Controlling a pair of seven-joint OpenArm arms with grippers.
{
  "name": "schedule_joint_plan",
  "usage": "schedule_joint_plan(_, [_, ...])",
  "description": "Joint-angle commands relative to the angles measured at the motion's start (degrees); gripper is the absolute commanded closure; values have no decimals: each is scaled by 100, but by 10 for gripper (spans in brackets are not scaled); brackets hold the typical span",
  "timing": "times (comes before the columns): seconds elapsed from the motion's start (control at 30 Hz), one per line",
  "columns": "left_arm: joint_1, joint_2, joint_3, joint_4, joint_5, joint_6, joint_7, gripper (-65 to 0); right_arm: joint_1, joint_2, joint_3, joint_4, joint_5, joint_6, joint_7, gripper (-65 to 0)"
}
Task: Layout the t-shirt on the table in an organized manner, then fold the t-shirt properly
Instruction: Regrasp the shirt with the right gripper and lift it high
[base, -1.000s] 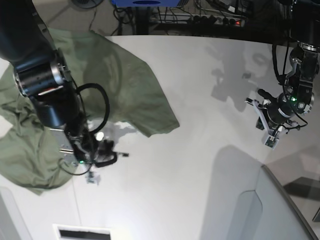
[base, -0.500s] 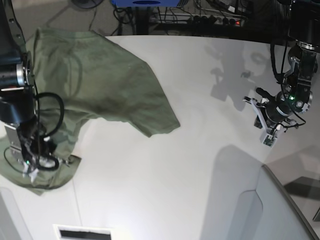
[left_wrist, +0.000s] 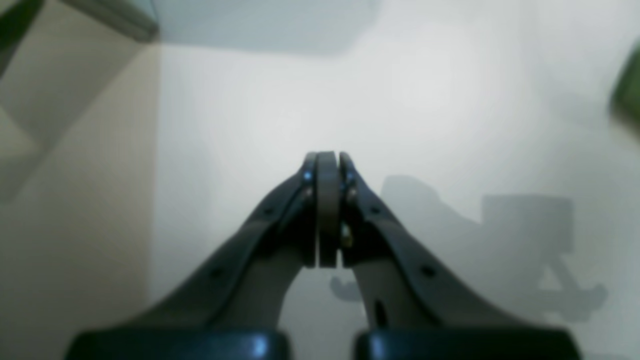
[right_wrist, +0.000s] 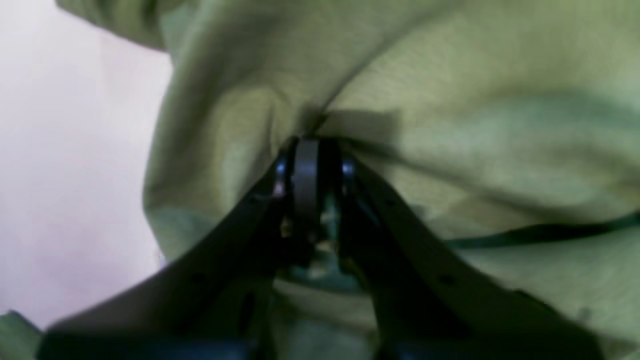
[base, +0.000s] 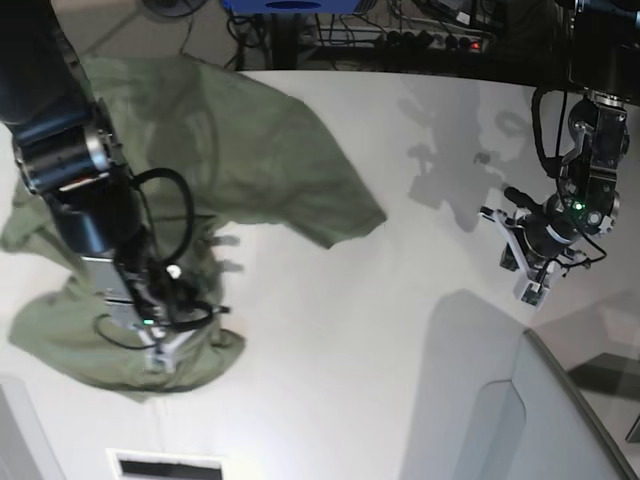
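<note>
This looks like a robotics lab. Behind the white surface (base: 330, 330) run tangled cables (base: 420, 35) and a power strip (base: 455, 42). Two robot arms flank it.

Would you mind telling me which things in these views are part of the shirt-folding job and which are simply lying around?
Belongs to the job:
- t-shirt, crumpled
- table
- right tool, shut on the t-shirt
- left tool, shut, holding nothing

Just lying about:
- grey angled panel at the table's corner
- cables and a power strip behind the table
</note>
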Motion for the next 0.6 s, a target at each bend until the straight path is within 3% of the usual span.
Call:
schedule_joint_plan(0.0, [-87, -97, -52, 68, -10, 48, -83, 0, 73, -184, -242, 48, 112, 159, -197, -56])
schedule_joint_plan(0.23, [-96, -88, -52, 121, -10, 48, -83, 0, -23, -975, -1464, 83, 138, 238, -276, -56])
schedule_joint_plan(0.33, [-237, 0, -52, 121, -10, 48, -83, 0, -208, -1072, -1780, 531, 173, 731, -636, -56])
schedule_joint_plan(0.43, [-360, 44, -43, 59, -10, 48, -74, 0, -454, -1019, -1789, 1586, 411, 1205, -1313, -56])
schedule_joint_plan(0.5, [-378, 61, -43, 68, -10, 48, -74, 0, -560, -755, -1772, 2342, 419, 1205, -1691, -56])
schedule_joint_plan(0.57, [-501, 96, 36, 85, -1, 48, -74, 0, -674, -369, -1561, 3178, 437, 985, -1920, -56])
